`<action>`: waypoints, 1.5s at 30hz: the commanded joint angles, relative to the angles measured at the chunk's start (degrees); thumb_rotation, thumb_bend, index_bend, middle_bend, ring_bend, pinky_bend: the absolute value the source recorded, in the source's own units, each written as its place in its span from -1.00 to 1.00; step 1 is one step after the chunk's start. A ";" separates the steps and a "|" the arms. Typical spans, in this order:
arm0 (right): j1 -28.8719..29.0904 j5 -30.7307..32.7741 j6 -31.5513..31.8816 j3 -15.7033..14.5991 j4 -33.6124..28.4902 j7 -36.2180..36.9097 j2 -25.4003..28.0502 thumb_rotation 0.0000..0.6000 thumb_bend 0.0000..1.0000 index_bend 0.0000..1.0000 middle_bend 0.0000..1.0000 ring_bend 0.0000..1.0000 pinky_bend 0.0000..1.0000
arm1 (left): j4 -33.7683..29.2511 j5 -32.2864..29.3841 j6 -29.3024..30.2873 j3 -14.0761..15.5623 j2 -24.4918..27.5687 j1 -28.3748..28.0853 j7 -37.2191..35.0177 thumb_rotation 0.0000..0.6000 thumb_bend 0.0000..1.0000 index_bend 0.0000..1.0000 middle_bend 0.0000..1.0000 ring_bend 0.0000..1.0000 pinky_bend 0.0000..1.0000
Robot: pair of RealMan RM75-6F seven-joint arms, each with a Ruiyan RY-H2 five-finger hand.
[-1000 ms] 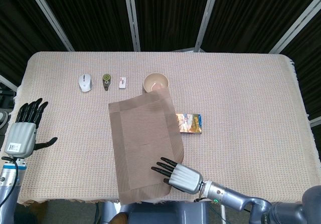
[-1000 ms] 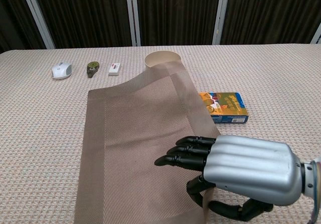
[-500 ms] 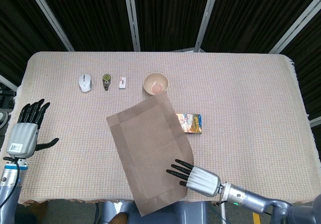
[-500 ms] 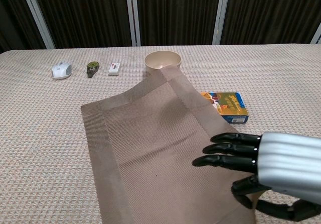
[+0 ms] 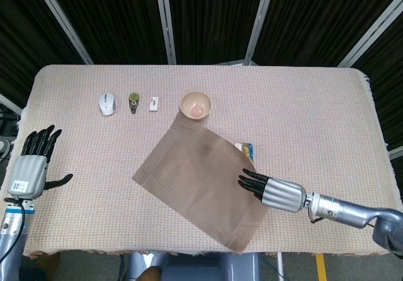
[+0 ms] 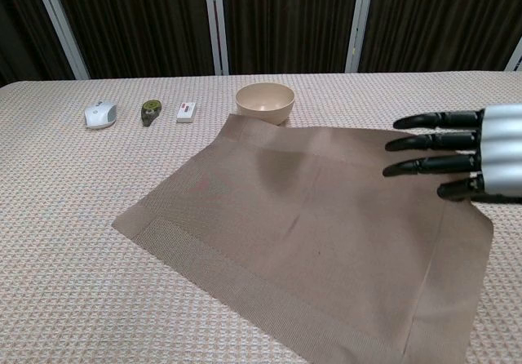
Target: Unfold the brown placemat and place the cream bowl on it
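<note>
The brown placemat [image 5: 198,180] [image 6: 302,225] lies spread out flat and turned at an angle across the table's middle. Its far corner nearly touches the cream bowl [image 5: 196,104] [image 6: 265,101], which stands upright just behind it. My right hand [image 5: 271,191] [image 6: 465,152] is at the mat's right edge. Its fingers are stretched over the top, and the edge rises to the thumb beneath, so it pinches the mat. My left hand [image 5: 31,167] hovers open at the table's left edge, far from both; the chest view does not show it.
A white mouse [image 5: 107,103] [image 6: 99,114], a small green object [image 5: 133,101] [image 6: 150,111] and a small white block [image 5: 153,103] [image 6: 187,112] line up left of the bowl. A colourful box [image 5: 246,149] peeks out from under the mat's right side.
My right hand swung right and away from me, dragging the mat's edge with it. The mat turned, opened out flat, uncovered the bowl and now covers most of the box.
</note>
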 commanded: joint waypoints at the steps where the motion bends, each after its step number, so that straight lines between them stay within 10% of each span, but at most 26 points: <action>1: 3.58 -1.32 -1.20 1.07 4.33 -0.97 -0.06 1.00 -0.24 0.35 -0.81 -1.00 -1.00 | 0.31 -0.25 -0.22 -0.05 -0.20 -0.07 0.18 1.00 -1.00 -1.00 -1.00 -1.00 -1.00; 9: 6.99 -0.73 -3.67 1.91 9.87 -4.99 -2.93 1.00 -0.55 0.32 -0.96 -1.00 -1.00 | 1.10 -0.72 -0.93 -0.06 -0.75 -0.34 0.59 1.00 -1.00 -1.00 -1.00 -1.00 -1.00; 14: 5.46 3.01 -1.85 3.32 11.08 -4.14 -3.21 1.00 -0.91 -0.98 -1.00 -1.00 -1.00 | 1.51 -0.66 -1.21 0.03 -0.92 -0.46 0.51 1.00 -1.00 -1.00 -1.00 -1.00 -1.00; 27: -10.34 26.38 5.75 11.87 -4.57 11.84 0.87 1.00 -1.00 -1.00 -1.00 -1.00 -1.00 | 5.37 7.25 -2.20 2.63 -2.82 -2.63 -4.20 1.00 -1.00 -1.00 -1.00 -1.00 -1.00; 37: -21.99 35.81 8.97 11.38 -27.76 18.97 6.22 1.00 -1.00 -1.00 -1.00 -1.00 -1.00 | 17.67 16.91 -10.85 6.30 -11.27 -11.67 -17.55 1.00 -1.00 -0.74 -1.00 -1.00 -1.00; 45: -27.65 39.34 7.41 9.45 -33.61 16.40 6.57 1.00 -1.00 -1.00 -1.00 -1.00 -1.00 | 27.05 15.51 -16.02 6.68 -18.80 -15.18 -19.85 1.00 -1.00 -0.56 -1.00 -1.00 -1.00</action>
